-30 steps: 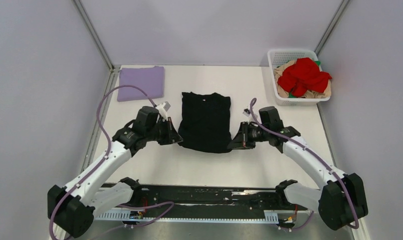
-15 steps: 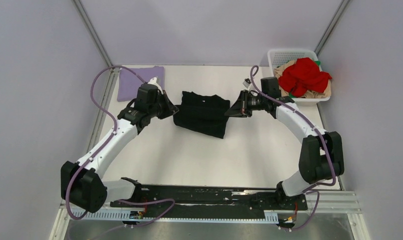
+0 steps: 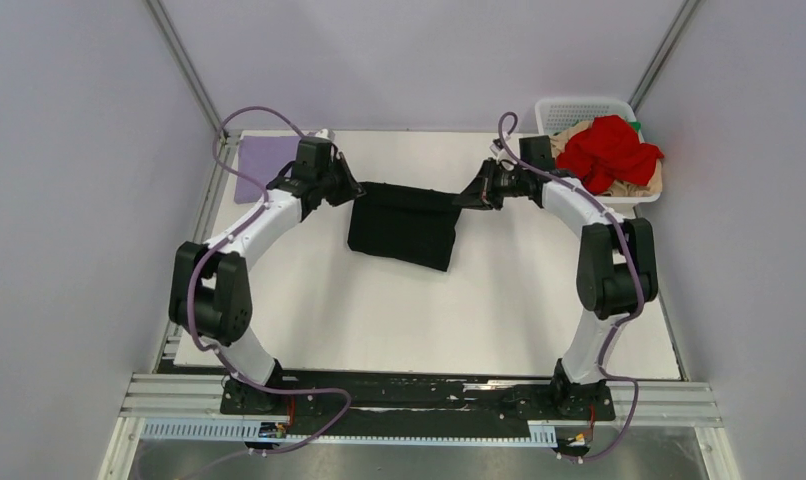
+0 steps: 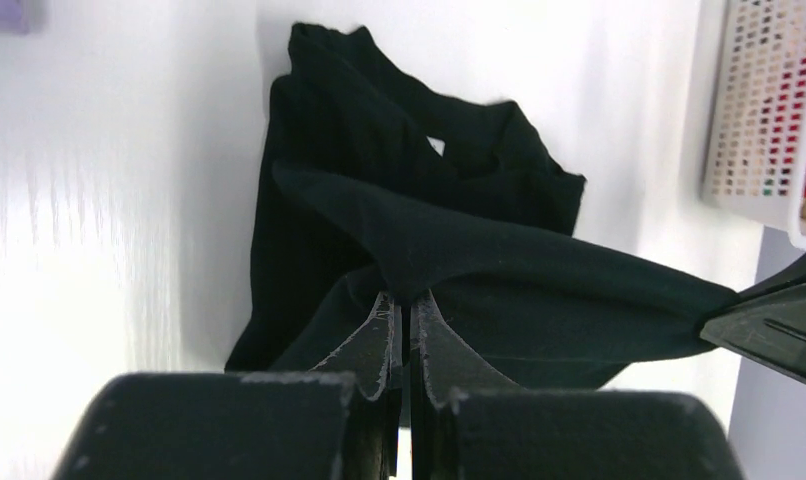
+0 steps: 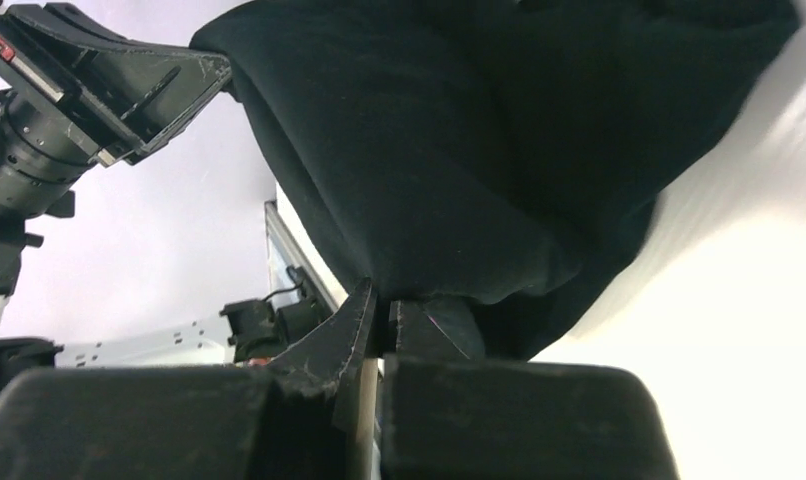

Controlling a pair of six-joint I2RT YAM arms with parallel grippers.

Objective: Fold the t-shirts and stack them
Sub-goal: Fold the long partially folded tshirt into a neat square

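Observation:
The black t-shirt [image 3: 404, 222] hangs stretched between my two grippers at the far middle of the table, its lower part draping onto the surface. My left gripper [image 3: 354, 192] is shut on its left corner; in the left wrist view the fingers [image 4: 384, 335] pinch the cloth [image 4: 499, 270]. My right gripper [image 3: 462, 198] is shut on its right corner; in the right wrist view the fingers [image 5: 354, 320] pinch the cloth [image 5: 459, 150]. The folded lavender t-shirt [image 3: 257, 165] lies at the far left, partly hidden by my left arm. Red [image 3: 607, 148] and tan tees fill the basket.
The white mesh basket [image 3: 564, 108] stands at the far right corner, also seen in the left wrist view [image 4: 754, 110]. Grey walls close in the table on three sides. The black rail [image 3: 419, 395] with the arm bases runs along the near edge.
Both grippers have carried the shirt's near edge away toward the far side, folding it over; the arms are now stretched far out and the shirt is lifted.

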